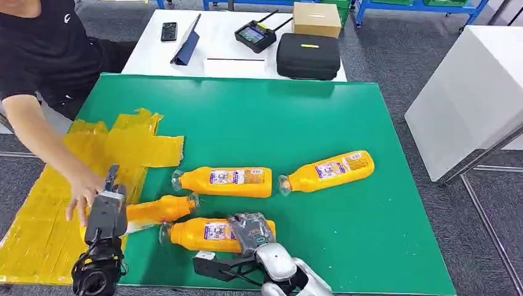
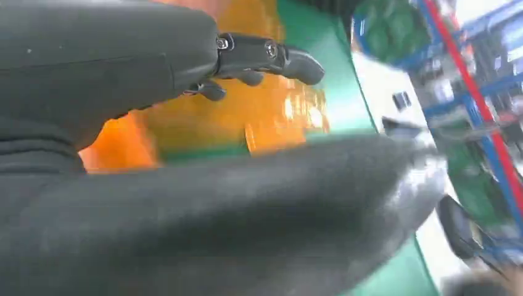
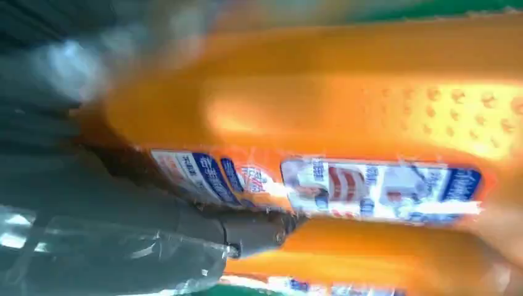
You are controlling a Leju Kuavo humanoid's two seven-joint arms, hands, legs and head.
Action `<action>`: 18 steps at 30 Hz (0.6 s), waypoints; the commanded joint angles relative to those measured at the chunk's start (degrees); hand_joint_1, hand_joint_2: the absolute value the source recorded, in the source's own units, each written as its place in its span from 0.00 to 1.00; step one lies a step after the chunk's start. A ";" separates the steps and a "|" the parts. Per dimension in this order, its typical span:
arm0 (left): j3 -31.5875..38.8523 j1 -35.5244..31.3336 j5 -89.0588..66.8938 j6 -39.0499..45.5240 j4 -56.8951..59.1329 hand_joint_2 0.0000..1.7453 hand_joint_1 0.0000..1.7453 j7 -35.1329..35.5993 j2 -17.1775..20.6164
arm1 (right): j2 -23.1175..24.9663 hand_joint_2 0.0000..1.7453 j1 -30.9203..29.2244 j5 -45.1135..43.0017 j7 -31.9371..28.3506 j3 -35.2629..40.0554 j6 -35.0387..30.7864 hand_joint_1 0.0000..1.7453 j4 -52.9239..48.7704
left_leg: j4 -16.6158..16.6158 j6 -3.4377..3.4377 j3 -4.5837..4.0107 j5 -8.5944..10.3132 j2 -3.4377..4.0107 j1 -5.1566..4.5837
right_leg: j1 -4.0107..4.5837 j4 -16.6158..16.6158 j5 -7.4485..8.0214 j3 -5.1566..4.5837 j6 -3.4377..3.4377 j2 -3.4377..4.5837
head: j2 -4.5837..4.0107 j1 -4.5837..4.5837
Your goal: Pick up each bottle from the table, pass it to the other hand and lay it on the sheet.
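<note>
I see the green table [image 1: 345, 123] w/ a crinkled yellow sheet [image 1: 37, 228] over its left edge. Four orange bottles lie on their sides: one [image 1: 223, 182] mid-table, one [image 1: 330, 171] to its right, one [image 1: 159, 209] touching the sheet, one [image 1: 200, 234] nearest me. White table [image 1: 216, 40] behind.

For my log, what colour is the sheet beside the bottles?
Yellow sheet, clearest in the head view.

High head view; close wrist views
</note>
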 commanded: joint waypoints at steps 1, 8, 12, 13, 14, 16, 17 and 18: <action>-3.18 6.63 23.45 -12.90 -10.04 1.00 0.00 -3.12 0.07 | -1.14 1.00 6.85 -40.83 -19.32 -10.51 -7.80 1.00 -22.73 | 0.09 0.06 -0.16 -0.09 -0.05 -0.03 | 0.00 0.12 -0.03 0.02 -0.20 0.06 | 0.00 -0.02; -13.28 4.65 21.35 -11.14 -13.27 1.00 0.00 -5.30 1.40 | -2.76 1.00 6.59 -46.66 -23.98 -8.92 -15.76 1.00 -26.87 | 0.17 0.14 -0.25 -0.09 -0.35 -0.01 | 0.03 0.15 -0.11 -0.01 -0.30 -0.17 | 0.00 0.00; -16.45 2.12 18.25 -9.63 -12.86 1.00 0.00 -5.21 0.56 | -2.32 1.00 4.14 -44.37 -21.57 -7.55 -17.63 1.00 -24.41 | 0.10 0.13 -0.32 0.01 -0.45 0.00 | 0.03 0.07 -0.03 -0.05 -0.27 -0.22 | 0.00 0.00; -16.67 1.84 18.36 -9.60 -12.86 1.00 0.00 -5.26 0.47 | -1.99 1.00 3.49 -44.02 -21.19 -7.27 -17.77 1.00 -23.35 | 0.07 0.11 -0.34 0.03 -0.32 -0.01 | 0.02 0.05 0.03 -0.11 -0.22 -0.11 | 0.00 0.00; -17.13 1.55 17.42 -9.49 -12.95 1.00 0.00 -5.41 0.51 | -1.91 1.00 2.64 -41.87 -19.64 -6.50 -18.40 1.00 -21.93 | 0.10 0.13 -0.29 -0.01 -0.34 0.00 | 0.04 0.08 0.00 -0.06 -0.31 -0.10 | 0.00 0.00; -17.88 0.49 15.67 -8.71 -12.86 1.00 0.00 -5.49 -0.17 | -0.67 1.00 0.34 -40.52 -17.33 -4.92 -17.13 1.00 -17.46 | 0.07 0.12 -0.26 0.01 -0.21 -0.01 | 0.04 0.08 0.06 -0.07 -0.31 0.03 | 0.00 -0.02; -18.37 -0.27 15.11 -8.44 -12.77 1.00 0.00 -5.23 -0.42 | 0.32 1.00 -1.27 -38.32 -15.29 -3.58 -16.83 1.00 -14.22 | 0.05 0.10 -0.30 0.04 -0.17 0.00 | 0.04 0.06 0.10 -0.10 -0.21 0.05 | 0.00 0.00; -18.66 -0.71 14.87 -8.15 -12.76 1.00 0.00 -5.03 -0.62 | 1.25 1.00 -1.79 -38.49 -15.51 -3.41 -16.65 1.00 -12.45 | 0.00 0.10 -0.34 0.09 -0.14 0.01 | 0.04 0.00 0.15 -0.12 -0.08 0.04 | 0.00 -0.02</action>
